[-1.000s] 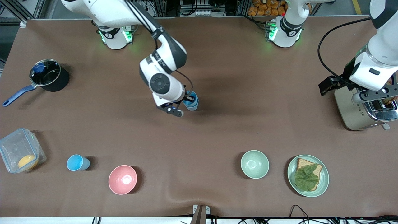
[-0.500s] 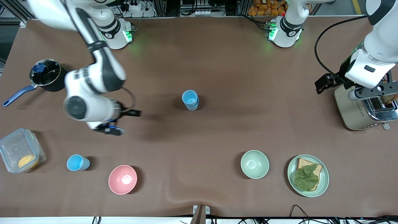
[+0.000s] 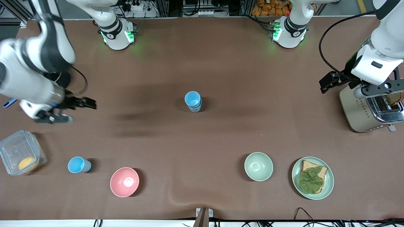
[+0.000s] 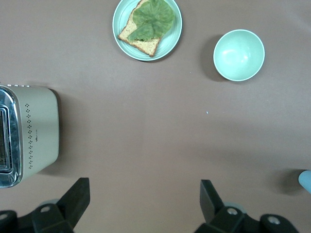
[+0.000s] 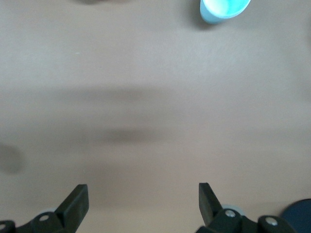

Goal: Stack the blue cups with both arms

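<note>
You've got two cups nested in a stack (image 3: 193, 101) mid-table, so what's left is the lone blue cup (image 3: 78, 165) beside the pink bowl (image 3: 124, 182), toward the right arm's end. Your right gripper (image 3: 61, 111) hangs spread and empty over bare table near the pot; plenty of room there. The left gripper (image 4: 145, 200), also spread, waits over the toaster (image 3: 369, 110).

table (image 3: 221, 63): brown cloth, rippled at the near edge | metal frame rails (image 3: 19, 9) along the top | light: even
</note>
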`<action>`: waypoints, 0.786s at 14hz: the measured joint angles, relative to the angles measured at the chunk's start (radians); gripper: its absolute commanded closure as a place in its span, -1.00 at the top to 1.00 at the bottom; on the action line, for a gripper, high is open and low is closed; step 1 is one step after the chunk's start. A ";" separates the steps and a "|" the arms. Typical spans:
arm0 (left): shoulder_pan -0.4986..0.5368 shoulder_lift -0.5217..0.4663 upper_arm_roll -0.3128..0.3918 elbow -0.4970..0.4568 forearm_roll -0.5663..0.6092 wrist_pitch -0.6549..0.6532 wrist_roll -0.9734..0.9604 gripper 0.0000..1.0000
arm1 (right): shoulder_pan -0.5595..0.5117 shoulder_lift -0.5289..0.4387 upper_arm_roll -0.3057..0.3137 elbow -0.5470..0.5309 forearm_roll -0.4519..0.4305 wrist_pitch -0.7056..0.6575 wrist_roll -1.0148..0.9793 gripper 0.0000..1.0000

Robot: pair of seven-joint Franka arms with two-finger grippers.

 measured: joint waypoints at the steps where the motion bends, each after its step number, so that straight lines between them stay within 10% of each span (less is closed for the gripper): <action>1: 0.000 0.000 0.000 0.000 0.000 0.000 0.006 1.00 | -0.008 -0.034 0.000 0.014 -0.001 -0.044 -0.042 1.00; 11: 0.001 0.000 0.001 0.000 0.000 0.000 0.017 1.00 | -0.027 -0.058 0.001 0.244 -0.084 -0.336 -0.144 1.00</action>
